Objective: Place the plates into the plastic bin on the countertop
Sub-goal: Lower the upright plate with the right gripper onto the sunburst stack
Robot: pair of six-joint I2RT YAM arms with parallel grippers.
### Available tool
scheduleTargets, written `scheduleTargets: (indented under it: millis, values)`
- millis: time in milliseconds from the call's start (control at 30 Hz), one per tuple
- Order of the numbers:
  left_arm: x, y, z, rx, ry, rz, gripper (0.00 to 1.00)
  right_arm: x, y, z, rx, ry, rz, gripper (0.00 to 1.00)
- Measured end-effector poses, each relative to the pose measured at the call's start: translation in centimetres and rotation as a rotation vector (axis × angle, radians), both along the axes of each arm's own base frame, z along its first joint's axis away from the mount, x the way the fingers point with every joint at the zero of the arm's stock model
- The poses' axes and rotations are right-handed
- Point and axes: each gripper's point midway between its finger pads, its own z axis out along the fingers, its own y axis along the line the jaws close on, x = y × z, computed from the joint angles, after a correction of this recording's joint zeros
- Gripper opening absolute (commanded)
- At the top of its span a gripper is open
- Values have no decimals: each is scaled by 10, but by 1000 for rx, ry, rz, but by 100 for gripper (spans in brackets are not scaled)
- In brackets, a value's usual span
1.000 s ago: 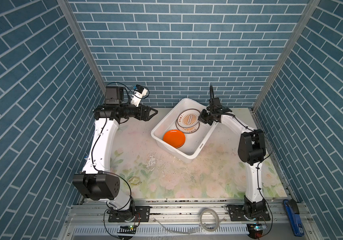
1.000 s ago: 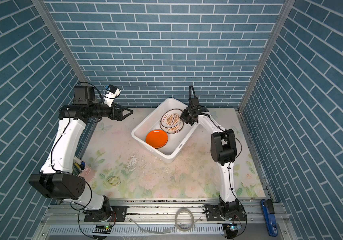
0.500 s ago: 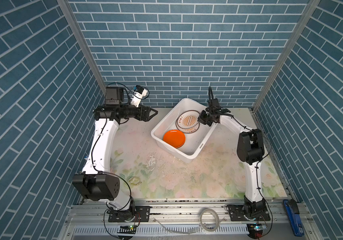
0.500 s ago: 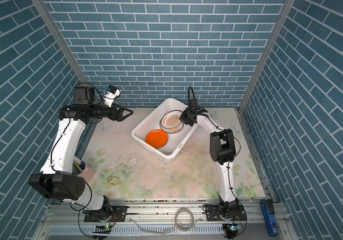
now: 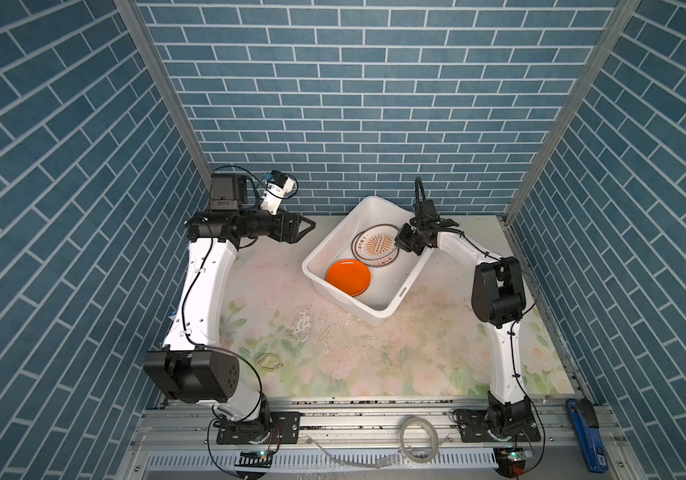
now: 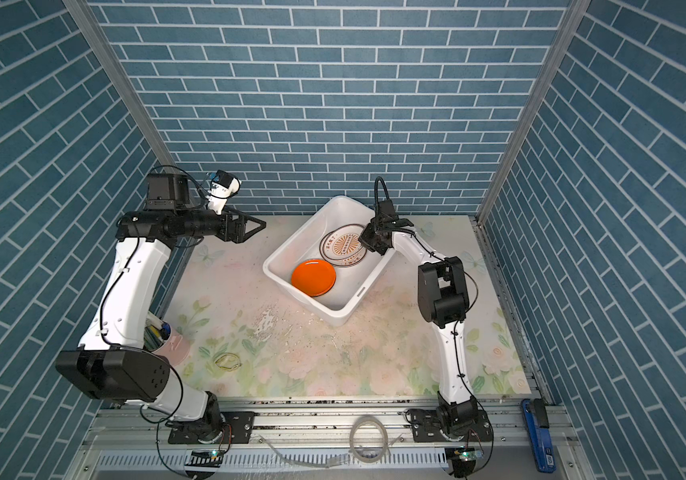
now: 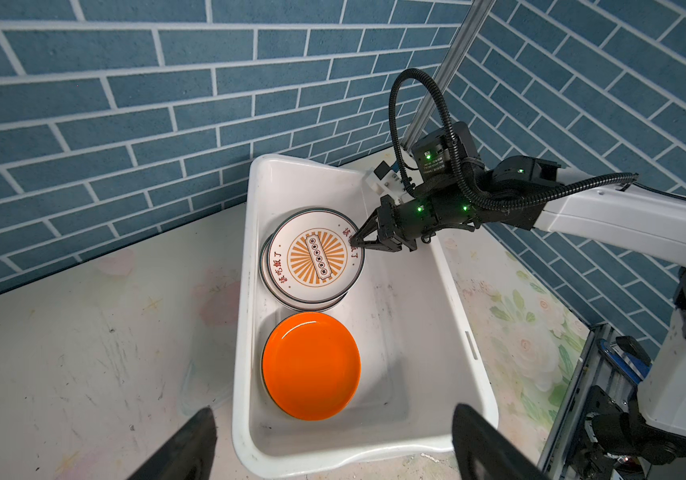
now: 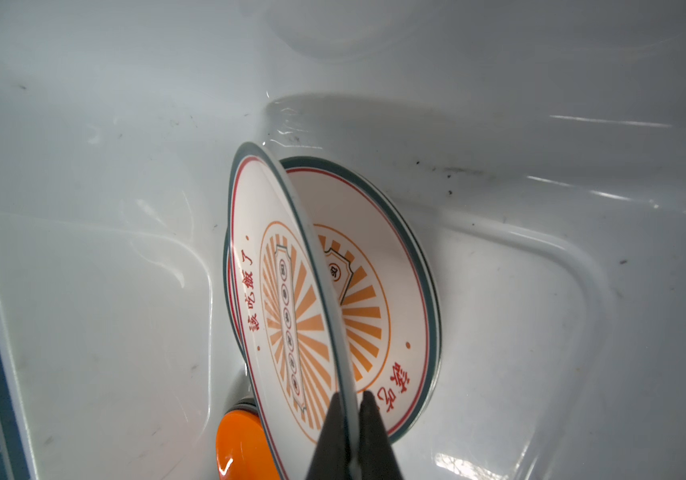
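Inside the white plastic bin (image 5: 376,307), the right gripper (image 7: 357,241) has its jaws pinched shut on the rim of a sunburst plate (image 7: 317,254), a large white plate with an orange ray pattern, red characters and a dark edge. The right wrist view shows the held plate (image 8: 287,299) tilted up off a second sunburst plate (image 8: 378,291) directly under it, with the rims of the stack showing beneath. Just beyond the jaws' tips, further along the bin floor, a plain orange plate (image 7: 311,365) lies flat, its edge close to the sunburst stack; a thin dark rim under it suggests another plate below, though that cannot be told for sure. The bin's long wall stands just beside the right jaws on the arm's side, and the arm reaches in over that rim.

Well apart from the bin, the left gripper (image 5: 302,227) hangs above the floral surface (image 5: 333,353) with its jaws spread wide and empty, their dark tips (image 7: 191,444) framing the bin's near end in the left wrist view. On the surface, far from both sets of jaws, lie a yellowish rubber band (image 6: 227,360) and white crumbs. Beside the left arm's base a pink cup of pens (image 6: 162,336) stands. A blue tool (image 5: 584,432) rests on the front rail.
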Motion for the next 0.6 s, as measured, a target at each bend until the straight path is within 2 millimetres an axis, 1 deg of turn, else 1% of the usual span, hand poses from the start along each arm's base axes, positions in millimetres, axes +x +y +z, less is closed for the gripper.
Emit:
scheduleTargets:
  millis: [100, 300, 600]
  values:
    - [0, 0, 0, -4, 3, 3, 90, 0, 0, -4, 2, 11, -6, 4]
    - [1, 0, 2, -8, -2, 3, 90, 0, 0, -4, 5, 12, -6, 10]
    - [1, -1, 3, -11, -7, -1, 90, 1, 1, -7, 5, 22, -9, 14]
